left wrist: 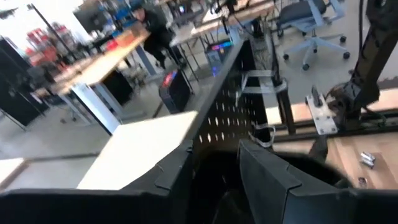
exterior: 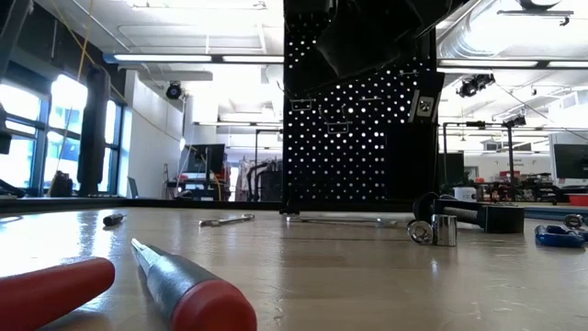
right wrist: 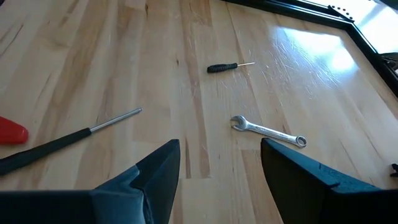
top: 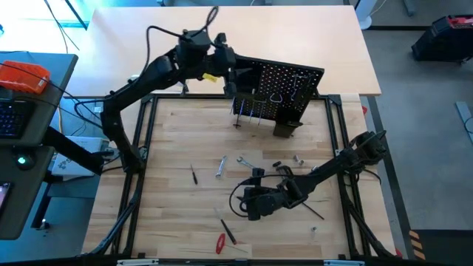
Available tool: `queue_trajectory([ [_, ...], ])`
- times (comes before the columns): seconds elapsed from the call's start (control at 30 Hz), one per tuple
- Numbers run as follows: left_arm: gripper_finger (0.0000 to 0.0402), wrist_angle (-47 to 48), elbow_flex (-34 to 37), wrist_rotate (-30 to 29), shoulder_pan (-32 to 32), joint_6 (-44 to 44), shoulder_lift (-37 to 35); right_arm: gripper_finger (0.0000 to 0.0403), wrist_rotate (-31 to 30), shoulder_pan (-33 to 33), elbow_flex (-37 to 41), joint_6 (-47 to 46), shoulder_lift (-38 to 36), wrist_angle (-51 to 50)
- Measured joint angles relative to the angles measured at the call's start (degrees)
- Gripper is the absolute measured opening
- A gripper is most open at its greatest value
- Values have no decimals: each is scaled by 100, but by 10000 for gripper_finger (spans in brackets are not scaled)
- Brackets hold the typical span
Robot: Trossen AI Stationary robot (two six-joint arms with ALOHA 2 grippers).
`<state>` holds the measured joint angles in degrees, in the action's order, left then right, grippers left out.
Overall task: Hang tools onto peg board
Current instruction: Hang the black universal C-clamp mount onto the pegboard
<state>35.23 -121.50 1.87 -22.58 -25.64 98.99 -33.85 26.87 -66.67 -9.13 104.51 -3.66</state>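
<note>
While the left gripper [top: 225, 70] hangs at the peg board's [top: 295, 77] upper edge, fingers part-spread on nothing visible, the right gripper [top: 250, 205] hovers wide, empty, low over the table [top: 170, 140]. Hung: several tools. Loose: wrench [right wrist: 267, 131], red-handled screwdriver [top: 220, 242], others.

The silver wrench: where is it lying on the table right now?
In the high view the silver wrench lies flat near the table's middle, between a small black screwdriver on its left and the right claw, which hovers nearer the front edge.
</note>
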Motion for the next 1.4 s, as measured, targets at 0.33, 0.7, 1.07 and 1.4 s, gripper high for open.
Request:
queue_trajectory([
  [0.33, 123, 1236, -552, -983, 957, -609, -983, 220, -15, 24, 0, -94, 0, -18],
  [0.7, 122, 4000, -490, -1880, 2179, 629, -1692, 220, -29, -8, 0, -990, -2, -1263],
  [1.07, 122, 4577, 1073, -2192, 3237, 1608, -1929, 220, -323, 18, 0, -3443, -481, -4024],
  [1.4, 122, 3138, 3253, -2269, 3941, 1959, -2579, 220, 38, 448, 0, -5707, -1183, -6187],
])
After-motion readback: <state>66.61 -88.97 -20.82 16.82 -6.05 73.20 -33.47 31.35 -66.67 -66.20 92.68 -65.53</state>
